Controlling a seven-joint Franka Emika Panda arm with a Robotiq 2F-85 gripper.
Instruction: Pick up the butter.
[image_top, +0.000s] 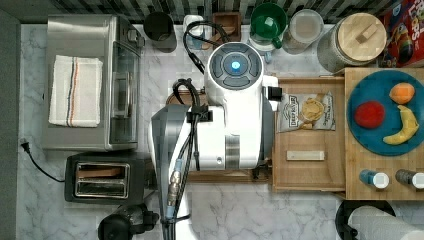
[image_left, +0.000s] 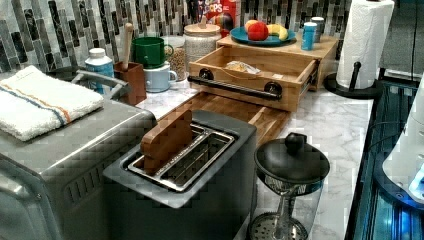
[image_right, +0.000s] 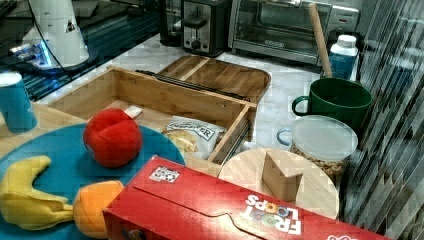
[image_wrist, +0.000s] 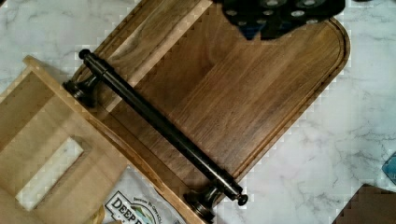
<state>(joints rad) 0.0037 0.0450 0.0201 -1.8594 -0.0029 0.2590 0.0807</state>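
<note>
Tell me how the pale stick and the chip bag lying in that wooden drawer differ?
The butter is a slim, plain cream-white stick; the chip bag is broader, grey, printed with yellow chips and lettering. In the top view the butter lies in the drawer's lower half, the chip bag in its upper half, apart from each other. The butter's edges are straight, the bag's crinkled. Both lie flat on the drawer's floor.

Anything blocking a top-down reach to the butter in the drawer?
Nothing visible. The butter lies flat and uncovered on the open drawer floor, apart from the chip bag. The drawer's front wall and black handle sit between it and the cutting board.
</note>
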